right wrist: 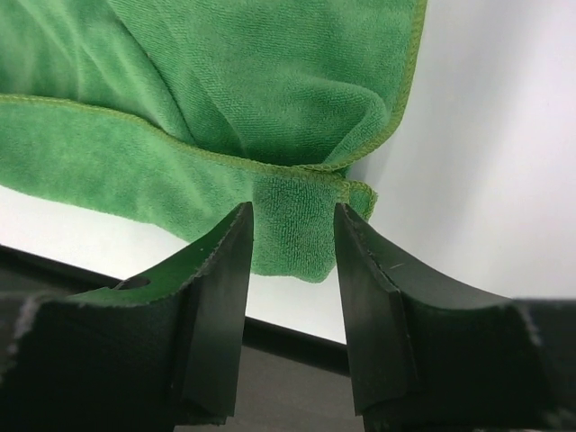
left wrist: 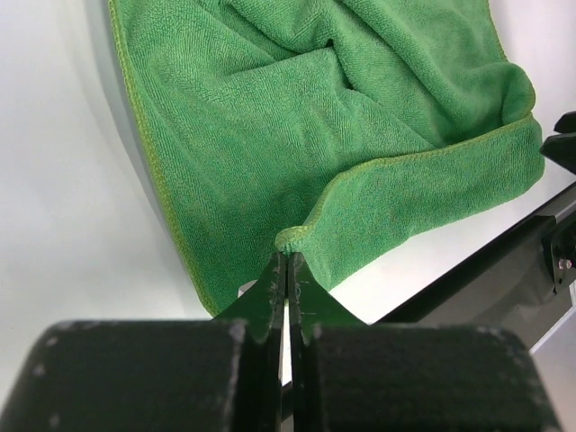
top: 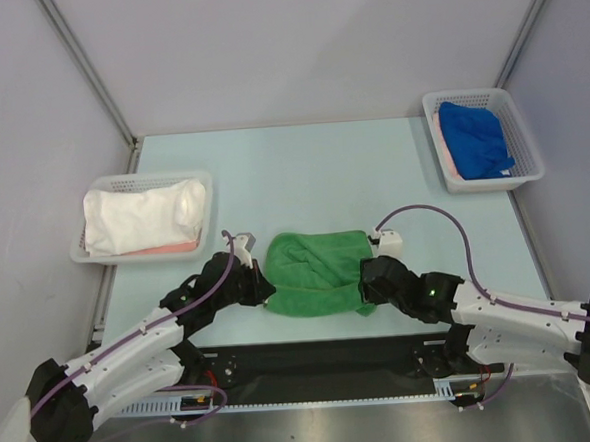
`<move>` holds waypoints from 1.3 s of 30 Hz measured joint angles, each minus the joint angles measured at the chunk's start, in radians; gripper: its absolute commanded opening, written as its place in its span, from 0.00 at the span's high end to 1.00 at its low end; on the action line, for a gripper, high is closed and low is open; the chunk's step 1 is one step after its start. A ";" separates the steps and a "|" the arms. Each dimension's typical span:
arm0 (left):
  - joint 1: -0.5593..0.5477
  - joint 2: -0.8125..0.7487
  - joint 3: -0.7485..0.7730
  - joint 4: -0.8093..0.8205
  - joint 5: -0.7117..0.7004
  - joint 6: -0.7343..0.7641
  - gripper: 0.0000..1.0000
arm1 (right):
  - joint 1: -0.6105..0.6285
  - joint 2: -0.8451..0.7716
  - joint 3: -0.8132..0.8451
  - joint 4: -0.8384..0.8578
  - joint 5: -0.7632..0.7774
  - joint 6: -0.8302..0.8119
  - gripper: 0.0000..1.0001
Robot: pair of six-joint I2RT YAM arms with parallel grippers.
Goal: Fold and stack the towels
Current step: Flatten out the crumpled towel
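Green terry towel (top: 313, 270) lies rumpled on the table (top: 301, 160), stretched between the two grippers. The left gripper (left wrist: 286, 256) is clenched tight on a hemmed corner (the hem bunches right at its fingertips). The right gripper (right wrist: 292, 211) stands with jaws parted, the towel's opposite corner sitting in the gap between them. The cloth spreads away ahead of both.

The green towel (left wrist: 297, 117) is nubby terry cloth; the table (left wrist: 54, 180) smooth.
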 measured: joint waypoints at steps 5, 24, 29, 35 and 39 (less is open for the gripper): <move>0.000 0.000 0.001 -0.001 0.000 0.000 1.00 | 0.022 0.025 -0.008 -0.011 0.036 0.043 0.58; 0.000 0.019 0.007 -0.003 0.000 0.001 1.00 | -0.077 -0.080 -0.209 0.166 -0.106 0.089 0.59; 0.000 0.019 0.007 -0.005 0.000 0.001 1.00 | -0.094 -0.066 -0.217 0.206 -0.138 0.086 0.71; 0.000 0.011 0.019 -0.032 -0.002 0.001 1.00 | -0.092 -0.116 -0.200 0.151 -0.130 0.088 0.96; 0.000 -0.006 0.048 -0.060 -0.008 0.003 1.00 | -0.092 -0.180 -0.132 0.063 -0.106 0.084 0.96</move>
